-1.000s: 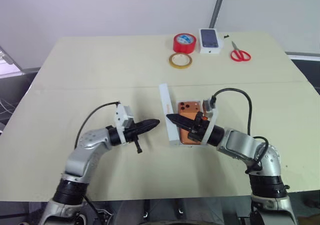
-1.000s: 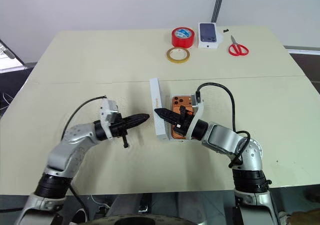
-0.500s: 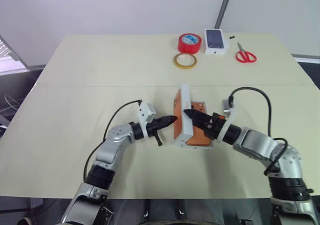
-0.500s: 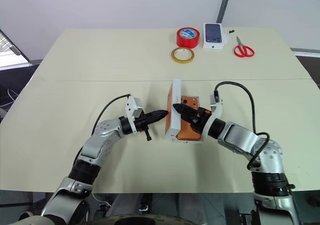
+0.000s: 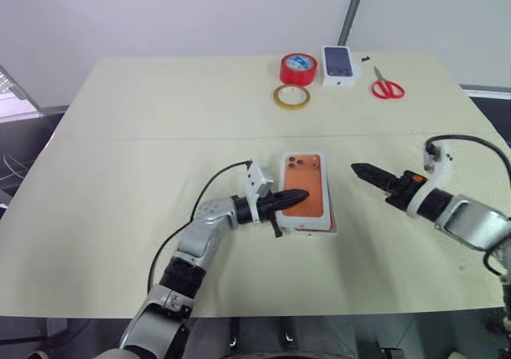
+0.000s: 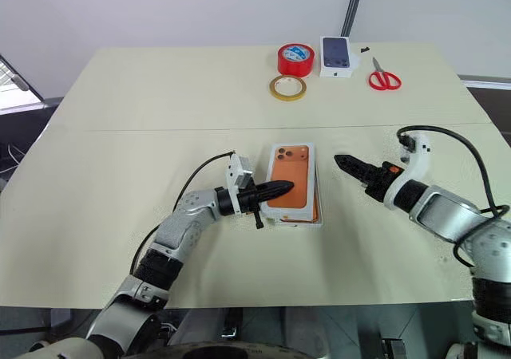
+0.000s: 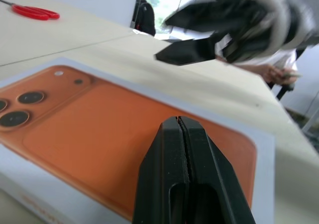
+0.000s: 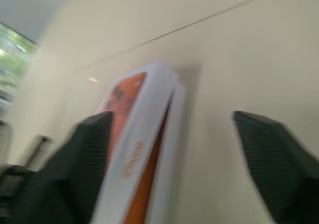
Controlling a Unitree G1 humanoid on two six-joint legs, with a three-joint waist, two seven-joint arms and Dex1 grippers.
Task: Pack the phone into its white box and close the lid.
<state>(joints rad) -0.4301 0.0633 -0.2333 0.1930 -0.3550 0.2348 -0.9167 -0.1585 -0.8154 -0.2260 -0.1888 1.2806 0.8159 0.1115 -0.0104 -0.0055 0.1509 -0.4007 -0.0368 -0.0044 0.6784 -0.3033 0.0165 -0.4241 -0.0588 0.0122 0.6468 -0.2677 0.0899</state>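
At table centre lies the lid (image 5: 306,190), orange phone print up, set on the white box (image 8: 167,149) — slightly askew. From nine o'clock, the left gripper (image 5: 297,197) rests pinched shut over the print. At three o'clock of the lid, apart from it, the right gripper (image 8: 169,159) hovers with jaws spread, empty.
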